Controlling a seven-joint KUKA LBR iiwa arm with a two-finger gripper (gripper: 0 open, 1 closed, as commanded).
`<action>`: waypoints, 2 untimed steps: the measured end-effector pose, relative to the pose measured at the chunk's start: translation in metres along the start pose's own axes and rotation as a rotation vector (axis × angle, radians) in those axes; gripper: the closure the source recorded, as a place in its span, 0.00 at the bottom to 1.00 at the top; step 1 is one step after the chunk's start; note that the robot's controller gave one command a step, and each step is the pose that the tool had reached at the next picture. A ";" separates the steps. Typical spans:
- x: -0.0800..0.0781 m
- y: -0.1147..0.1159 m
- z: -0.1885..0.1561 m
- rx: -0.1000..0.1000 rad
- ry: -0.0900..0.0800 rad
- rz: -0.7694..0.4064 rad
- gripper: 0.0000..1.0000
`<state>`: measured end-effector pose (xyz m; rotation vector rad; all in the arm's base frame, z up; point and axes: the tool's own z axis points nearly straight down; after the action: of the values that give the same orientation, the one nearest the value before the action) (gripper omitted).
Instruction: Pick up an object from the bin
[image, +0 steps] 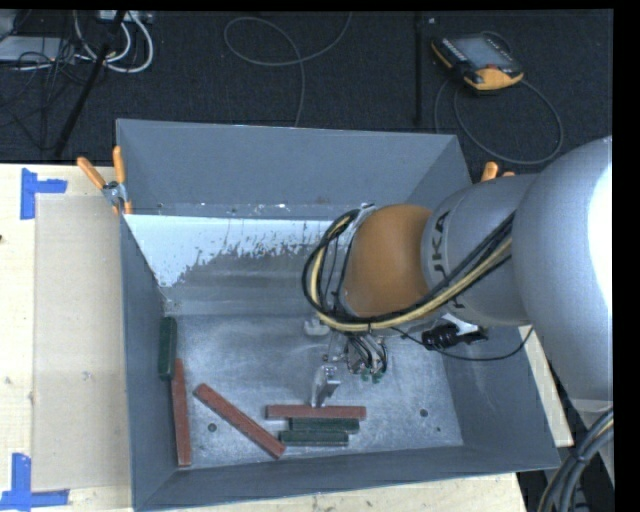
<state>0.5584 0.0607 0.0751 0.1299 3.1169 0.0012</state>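
Observation:
My gripper (326, 386) hangs below the orange wrist cover, near the middle of the bin floor, its tips just above the front group of sticks. Directly below it lies a reddish-brown flat stick (315, 411), with two dark green sticks (318, 430) stacked just in front of it. A longer reddish-brown stick (238, 420) lies slanted to the left of them. Nothing shows between the fingers, and the tips are too small and dark to read.
Along the bin's left wall lie a dark green stick (166, 347) and an upright-running reddish-brown stick (181, 412). The arm and its cables cover the bin's right half.

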 end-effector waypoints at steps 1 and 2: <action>0.019 0.007 -0.016 -0.001 0.016 -0.240 0.00; 0.065 -0.028 -0.002 -0.003 0.009 -0.228 1.00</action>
<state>0.4909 0.0383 0.0761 -0.2266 3.1207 0.0031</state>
